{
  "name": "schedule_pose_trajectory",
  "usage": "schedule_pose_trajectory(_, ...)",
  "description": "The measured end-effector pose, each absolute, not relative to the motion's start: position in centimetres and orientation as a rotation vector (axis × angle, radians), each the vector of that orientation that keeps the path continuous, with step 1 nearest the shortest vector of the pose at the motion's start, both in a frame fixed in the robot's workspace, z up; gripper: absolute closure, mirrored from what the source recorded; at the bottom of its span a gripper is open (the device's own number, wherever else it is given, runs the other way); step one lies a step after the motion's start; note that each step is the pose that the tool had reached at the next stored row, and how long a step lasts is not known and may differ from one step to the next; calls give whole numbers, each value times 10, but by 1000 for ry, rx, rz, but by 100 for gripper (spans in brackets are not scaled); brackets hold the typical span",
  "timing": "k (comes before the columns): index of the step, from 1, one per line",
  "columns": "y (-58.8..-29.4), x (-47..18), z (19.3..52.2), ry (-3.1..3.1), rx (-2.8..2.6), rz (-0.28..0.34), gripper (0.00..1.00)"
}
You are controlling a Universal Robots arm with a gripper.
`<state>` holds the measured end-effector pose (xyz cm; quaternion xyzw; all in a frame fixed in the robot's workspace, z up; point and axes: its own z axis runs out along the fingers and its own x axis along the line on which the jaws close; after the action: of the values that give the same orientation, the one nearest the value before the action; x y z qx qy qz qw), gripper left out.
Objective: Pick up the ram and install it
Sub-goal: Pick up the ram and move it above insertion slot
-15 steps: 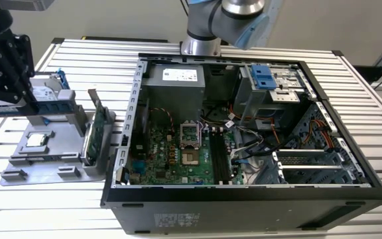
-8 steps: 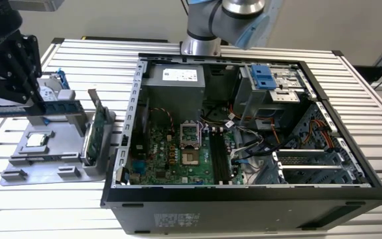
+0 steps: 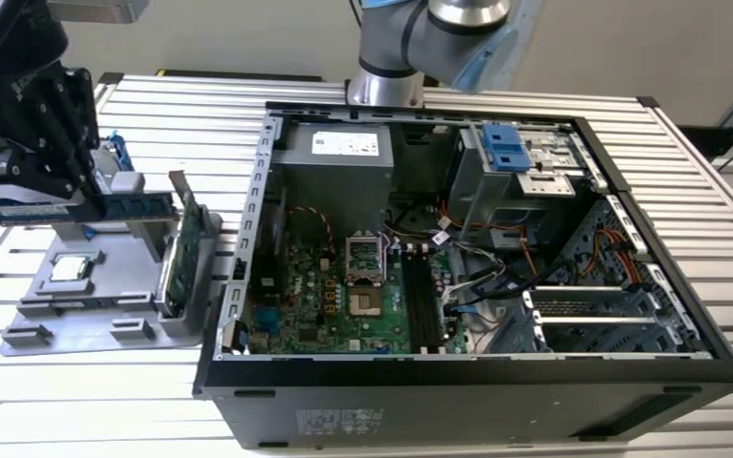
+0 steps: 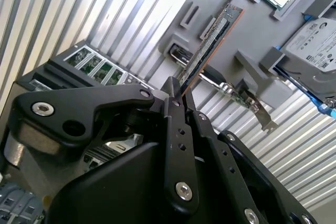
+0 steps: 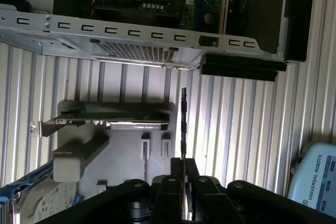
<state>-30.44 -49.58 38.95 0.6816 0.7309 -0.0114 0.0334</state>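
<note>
The ram (image 3: pixel 72 206) is a long green-blue stick lying level, held above the grey holder (image 3: pixel 93 303) at the exterior view's left. My gripper (image 3: pixel 33 191) is shut on it. In the second wrist view the ram (image 4: pixel 214 34) runs edge-on away from my closed fingertips (image 4: pixel 173 88), its copper contact edge showing. The first wrist view shows the ram (image 5: pixel 183 121) as a thin dark line rising from my gripper (image 5: pixel 183 162) over the slatted table. The open computer case (image 3: pixel 255 191) lies at the exterior view's right of the holder, with dark memory slots (image 3: pixel 424 298) on its motherboard.
On the holder, a broad green expansion card (image 3: pixel 178 256) stands upright next to a processor chip (image 3: pixel 72 269). A silver hard drive (image 4: pixel 315 43) in a blue frame lies beside them. The arm's base (image 3: pixel 386 86) stands behind the case. Cables and a drive cage (image 3: pixel 519 167) crowd the case's far side.
</note>
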Motion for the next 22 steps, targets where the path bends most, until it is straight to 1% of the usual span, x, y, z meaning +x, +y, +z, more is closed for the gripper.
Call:
schedule_pose_trajectory(20,-496,-266,389,2249,2097,-35,100)
schedule_pose_trajectory(22,-496,-255,389,2249,2097,-35,100)
